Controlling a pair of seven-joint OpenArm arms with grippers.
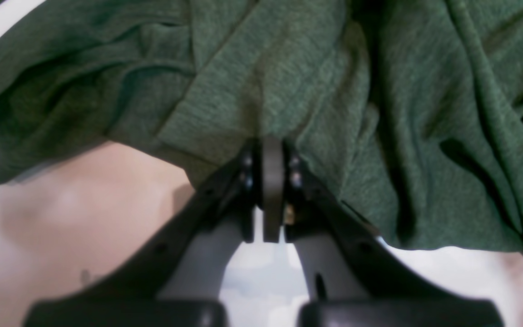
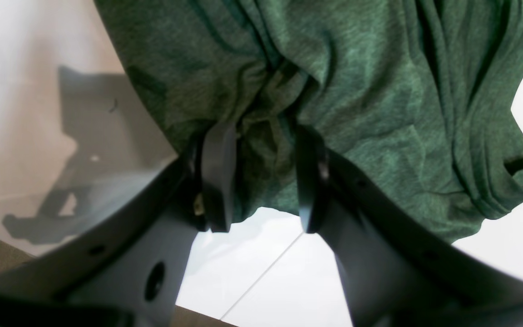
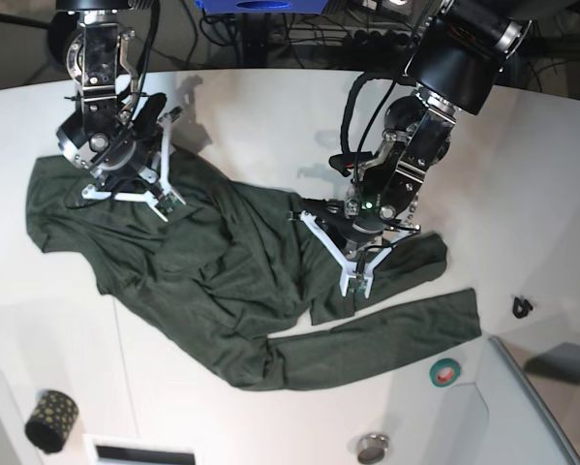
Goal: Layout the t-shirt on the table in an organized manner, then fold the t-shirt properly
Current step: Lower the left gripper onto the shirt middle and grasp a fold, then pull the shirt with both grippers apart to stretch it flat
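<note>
t-shirt (image 1: pixel 288 81) cropped in wrist views

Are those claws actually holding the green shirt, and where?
Only the left one. The left gripper pinches a fold of the t-shirt; the right gripper is part open around a bunched fold. Which parts of the shirt is unclear.

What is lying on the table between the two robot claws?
In the base view, only rumpled folds of the t-shirt span the table between the right gripper and the left gripper.

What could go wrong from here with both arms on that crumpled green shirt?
The left tool pinches only a thin fold of the t-shirt, so it may slip free when pulled. The right tool is part open around a thick bunch, so layers could drag together. One sleeve trails toward the table edge and could slide off.
</note>
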